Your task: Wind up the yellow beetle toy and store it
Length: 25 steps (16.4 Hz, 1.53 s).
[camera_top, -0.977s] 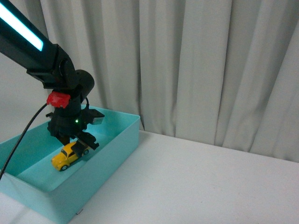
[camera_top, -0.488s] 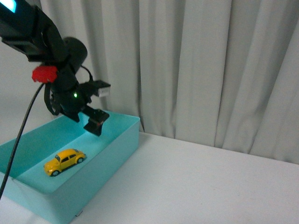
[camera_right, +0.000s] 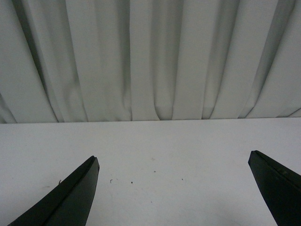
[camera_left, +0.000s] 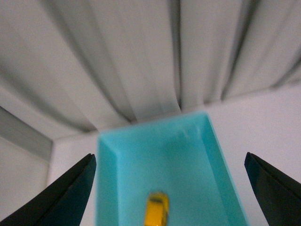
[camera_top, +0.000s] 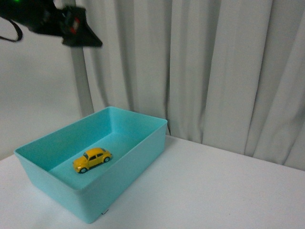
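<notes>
The yellow beetle toy (camera_top: 92, 160) stands on its wheels on the floor of the turquoise bin (camera_top: 138, 155), free of any gripper. In the left wrist view the yellow beetle toy (camera_left: 157, 210) shows blurred inside the bin (camera_left: 214, 155), far below. My left gripper (camera_top: 78, 32) is high at the top left of the front view, well above the bin, open and empty. In its own view the left gripper (camera_left: 169, 188) has its dark fingers (camera_left: 70, 193) spread wide. My right gripper (camera_right: 171, 186) is open over bare white table, holding nothing; the front view does not show it.
The bin stands at the table's (camera_top: 214, 191) left end, near the back. A grey-white curtain (camera_top: 214, 71) hangs close behind the table along its whole far edge. A few small specks (camera_right: 131, 182) lie on the table under the right gripper.
My left gripper let go of the yellow beetle toy in the bin and rose up and back to the top left. The front view has shifted, so the bin now sits further right.
</notes>
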Each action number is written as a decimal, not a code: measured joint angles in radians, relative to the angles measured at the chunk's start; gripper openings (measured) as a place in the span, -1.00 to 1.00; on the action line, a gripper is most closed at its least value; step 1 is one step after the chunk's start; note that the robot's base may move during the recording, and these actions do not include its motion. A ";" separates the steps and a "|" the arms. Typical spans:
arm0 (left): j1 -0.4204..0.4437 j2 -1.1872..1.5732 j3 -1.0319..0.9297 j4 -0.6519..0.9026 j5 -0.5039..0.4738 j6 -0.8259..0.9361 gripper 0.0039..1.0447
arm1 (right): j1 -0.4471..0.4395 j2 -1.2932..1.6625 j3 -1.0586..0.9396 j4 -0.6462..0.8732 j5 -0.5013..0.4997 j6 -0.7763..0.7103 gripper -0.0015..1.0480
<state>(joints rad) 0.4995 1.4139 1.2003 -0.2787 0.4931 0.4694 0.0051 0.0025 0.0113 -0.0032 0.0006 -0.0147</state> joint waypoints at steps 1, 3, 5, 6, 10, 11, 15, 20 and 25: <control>0.025 -0.140 -0.155 0.299 0.010 -0.122 0.65 | 0.000 0.000 0.000 0.000 0.000 0.000 0.87; -0.016 -0.335 -0.402 0.561 -0.021 -0.307 0.31 | 0.000 0.000 0.000 0.000 0.000 0.000 0.87; -0.134 -0.471 -0.671 0.709 -0.108 -0.424 -0.24 | 0.000 0.000 0.000 0.000 0.000 0.000 0.87; -0.173 -0.517 -0.770 0.725 -0.162 -0.444 -0.52 | 0.000 0.000 0.000 0.000 0.000 0.000 0.87; -0.283 -0.669 -0.927 0.758 -0.267 -0.464 -0.97 | 0.000 0.000 0.000 0.000 -0.001 0.000 0.87; -0.306 -0.698 -0.966 0.755 -0.293 -0.463 -0.97 | 0.000 0.000 0.000 0.000 0.000 0.000 0.87; -0.381 -0.826 -1.062 0.728 -0.369 -0.464 -0.97 | 0.000 0.000 0.000 0.000 0.000 0.000 0.87; -0.505 -0.952 -1.125 0.663 -0.485 -0.465 -0.97 | 0.000 0.000 0.000 0.000 0.000 0.000 0.87; -0.498 -1.065 -1.159 0.584 -0.494 -0.466 -0.97 | 0.000 0.000 0.000 0.000 0.000 0.000 0.87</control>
<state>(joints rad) 0.0013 0.3485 0.0414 0.3054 -0.0006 0.0036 0.0055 0.0025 0.0113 -0.0036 0.0006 -0.0147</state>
